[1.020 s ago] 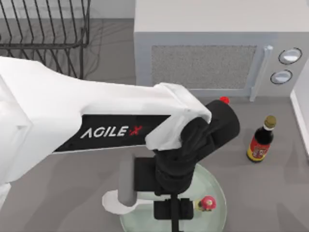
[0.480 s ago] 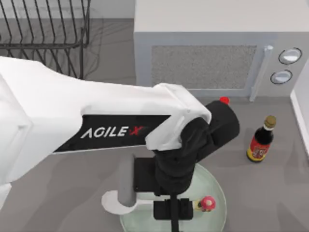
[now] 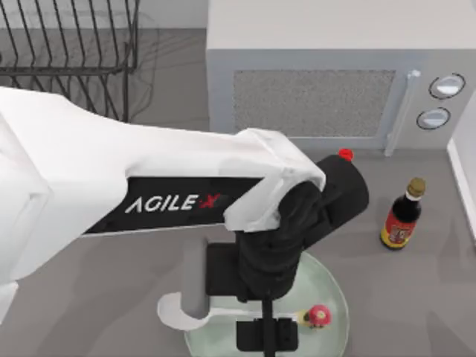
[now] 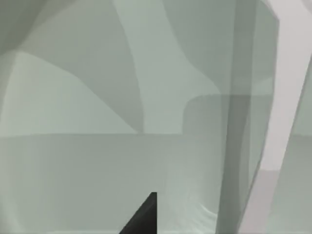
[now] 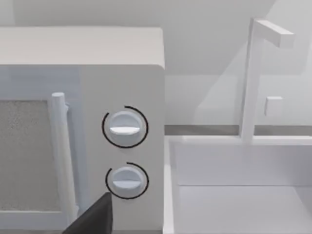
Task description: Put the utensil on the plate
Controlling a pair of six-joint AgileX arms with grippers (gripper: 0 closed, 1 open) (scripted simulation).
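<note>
The pale green glassy plate [image 3: 332, 296] lies at the table's front middle, partly under my left arm. The white spoon [image 3: 178, 315] has its oval bowl hanging just past the plate's left rim, and its thin handle runs right over the plate to my left gripper [image 3: 266, 338]. That gripper points down over the plate and is beside the spoon's handle, not holding it. The left wrist view is close on the plate [image 4: 97, 165], with a white strip [image 4: 287, 87] at one side. A dark fingertip [image 5: 95, 219] of my right gripper faces the microwave [image 5: 78, 122].
A small red-capped mushroom figure [image 3: 320, 314] sits on the plate right of the gripper. A dark sauce bottle [image 3: 401, 217] stands to the right, the microwave [image 3: 320, 89] behind, a wire dish rack [image 3: 67, 44] at the back left. A red cap [image 3: 345, 154] peeks past the arm.
My left gripper has slid slightly toward the front edge over the plate, the spoon shifting a little with it. The mushroom figure has shifted slightly too; the bottle has not moved.
</note>
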